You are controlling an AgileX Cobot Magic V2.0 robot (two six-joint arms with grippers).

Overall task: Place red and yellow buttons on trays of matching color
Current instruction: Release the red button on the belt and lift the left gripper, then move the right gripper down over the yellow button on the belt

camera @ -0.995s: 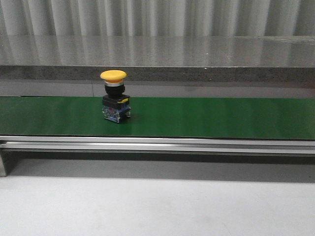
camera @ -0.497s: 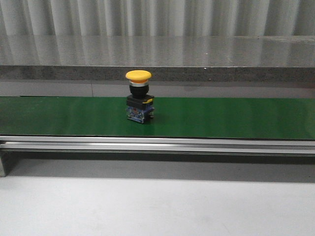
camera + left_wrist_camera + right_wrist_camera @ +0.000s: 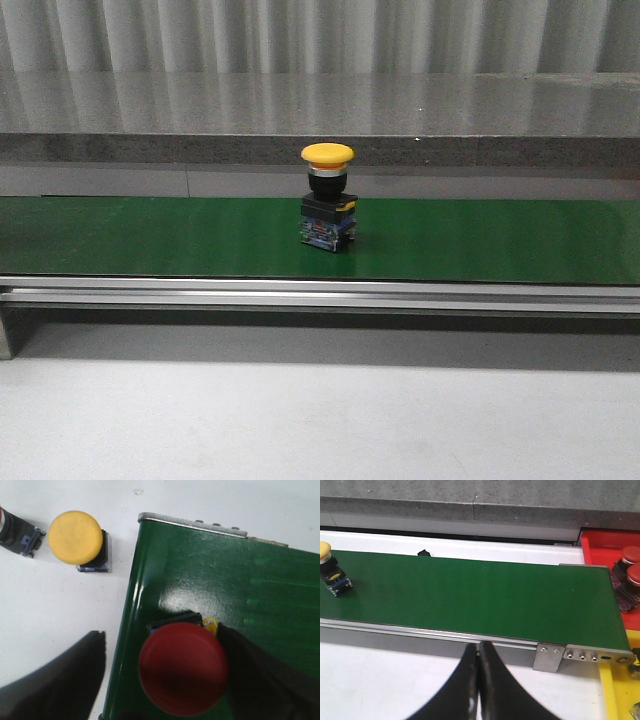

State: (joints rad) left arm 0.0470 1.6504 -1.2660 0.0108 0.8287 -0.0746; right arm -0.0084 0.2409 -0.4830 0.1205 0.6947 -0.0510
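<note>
A yellow button point(image 3: 327, 196) stands upright on the green belt point(image 3: 480, 240), about midway along it in the front view. Over at the left hand point(image 3: 160, 680), the fingers are spread wide around a red button point(image 3: 183, 667) sitting at the belt's end, one finger point(image 3: 55, 680) out over the white tabletop point(image 3: 60, 605). A second yellow button point(image 3: 76, 537) waits on that tabletop beside the belt. The right hand point(image 3: 479, 685) is pinched closed, empty, above the belt's near rail. Two red buttons point(image 3: 630, 565) sit in the red tray point(image 3: 600, 539) beyond the belt's right end.
</note>
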